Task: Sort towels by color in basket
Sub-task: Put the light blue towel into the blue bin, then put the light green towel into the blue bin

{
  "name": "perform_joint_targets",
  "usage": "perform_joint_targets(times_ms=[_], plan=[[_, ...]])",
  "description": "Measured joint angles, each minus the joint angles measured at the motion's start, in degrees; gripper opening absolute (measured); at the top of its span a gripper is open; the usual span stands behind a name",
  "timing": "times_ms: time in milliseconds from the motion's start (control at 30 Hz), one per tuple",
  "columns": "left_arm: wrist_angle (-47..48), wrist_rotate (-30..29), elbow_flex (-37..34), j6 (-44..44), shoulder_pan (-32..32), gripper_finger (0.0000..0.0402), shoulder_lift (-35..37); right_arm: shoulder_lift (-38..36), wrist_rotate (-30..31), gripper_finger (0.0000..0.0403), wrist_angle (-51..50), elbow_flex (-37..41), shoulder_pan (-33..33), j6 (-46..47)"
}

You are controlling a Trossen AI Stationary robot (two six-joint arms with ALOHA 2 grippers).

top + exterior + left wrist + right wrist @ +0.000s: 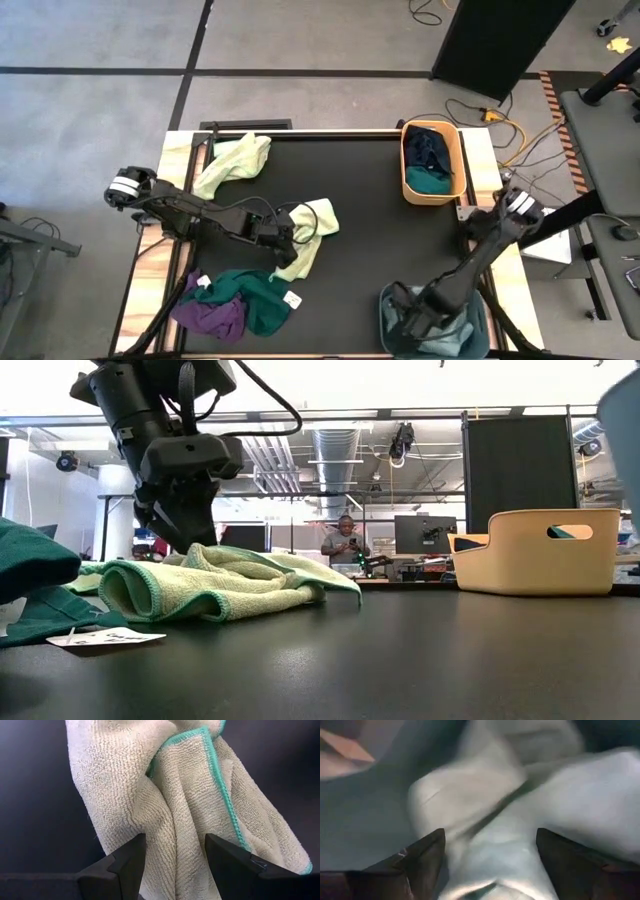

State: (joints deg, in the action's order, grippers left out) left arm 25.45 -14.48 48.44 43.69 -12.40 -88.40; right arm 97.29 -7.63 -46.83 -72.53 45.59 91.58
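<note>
A pale yellow-green towel with a teal hem lies crumpled on the black table's middle; it also shows in the low view and the left wrist view. My left gripper is down at its left end, open, with its fingers on either side of a raised fold. My right gripper is open inside a blue-grey basket at the near right, above light blue towels. A second yellow-green towel lies at the far left. Teal green and purple towels lie at the near left. My left gripper comes at the yellow-green towel from above with its open fingers astride a raised fold near the towel's left end. The towel lies slack on the table. I cannot tell whether the fingers touch the cloth.
A tan basket stands at the far right and holds a navy towel and a teal one. A white tag lies by the teal towel. A person stands in the room behind the table.
</note>
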Motion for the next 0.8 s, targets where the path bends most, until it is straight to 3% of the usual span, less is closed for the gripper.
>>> perform_joint_targets(times_ms=[200,300,400,600,700,800], plan=[[-1.8,0.0,0.2,-1.4,2.0,0.0189,-0.1,-8.9,0.3,0.0313,0.6,-4.9,0.3,-2.6],[-7.6,-0.1,0.2,-2.2,3.3,0.0189,-2.2,-13.5,3.5,0.0313,0.8,-7.0,0.3,-5.4],[-18.3,0.0,0.4,-3.5,3.7,0.0189,-6.8,-18.0,9.8,0.0309,1.0,-7.9,-0.2,-10.6],[-34.0,4.2,6.7,-7.0,4.3,0.0189,-18.8,-23.8,30.1,0.0303,-2.3,-7.8,-3.5,-20.2],[-32.7,7.5,13.2,-10.0,4.3,0.0189,-21.4,-23.9,36.2,0.0303,-4.8,-7.5,-6.3,-29.1],[-22.5,9.1,19.6,-13.9,4.1,0.0189,-20.9,-22.1,37.2,0.0308,-6.5,-6.7,-10.4,-38.2]])
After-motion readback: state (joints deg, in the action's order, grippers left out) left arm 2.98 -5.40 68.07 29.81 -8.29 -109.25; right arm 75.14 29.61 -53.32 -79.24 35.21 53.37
